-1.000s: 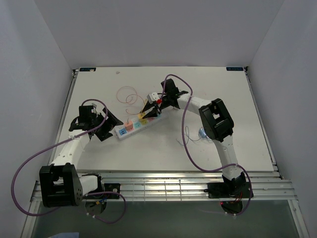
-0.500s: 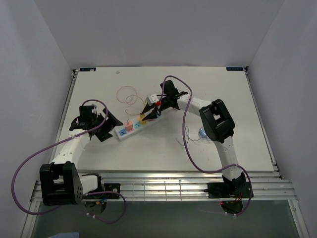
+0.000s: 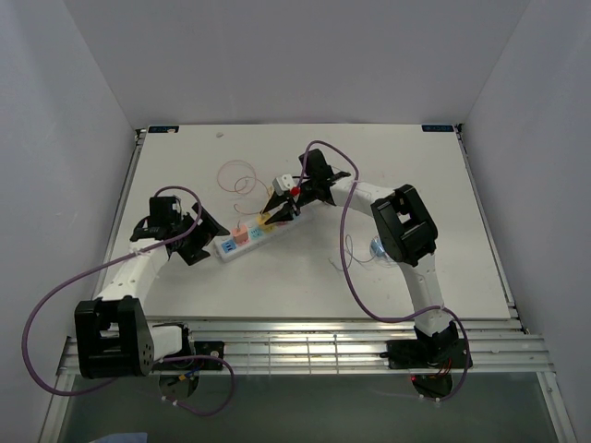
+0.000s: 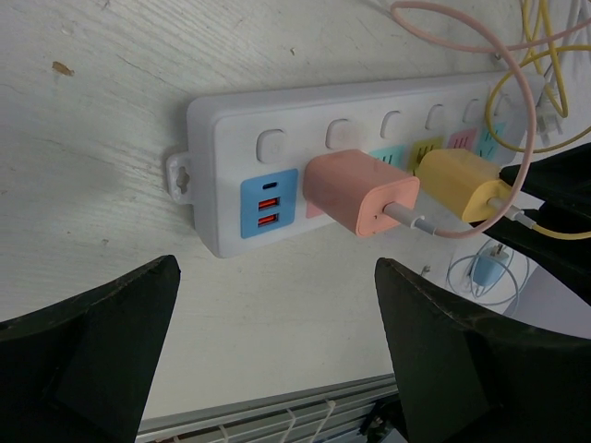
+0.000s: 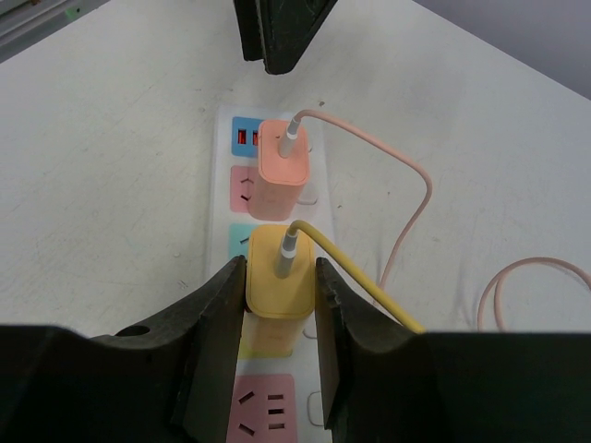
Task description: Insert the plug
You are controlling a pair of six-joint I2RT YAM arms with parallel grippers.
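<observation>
- While the room is nothing but plain pale walls (image 3: 295, 55) on 3 sides, the surface is a white table (image 3: 416, 203), a bit scuffed up close, with a metal rail frame (image 3: 305, 343) along the near edge where the 2 arm bases sit.
- The right claw (image 5: 279, 281) is clamped on the yellow plug (image 5: 280, 263), with 1 finger pressed against each side of it.
- So the plug is right between those fingers, sitting on the power strip (image 5: 242, 189) directly under the claw. It's over the yellow socket, and the pink plug (image 5: 284, 171) is just past the fingertips. Honestly can't tell if it's pushed all the way home.
- The plug's cable end points straight up at the wrist cam and its prong side faces down into the strip. The yellow cable (image 5: 369, 281) comes out of the top and trails off to the claw's right.
- The strip's long axis runs along the line from 1 claw to the other, diagonal across the table from above, with the blue USB end toward the left claw (image 4: 277, 314).
- That left claw is spread wide and holding nothing. The USB end sits just ahead of the gap, not touching.
- A blue plug (image 3: 379, 247) lies loose on the table, well apart from both claws.
</observation>
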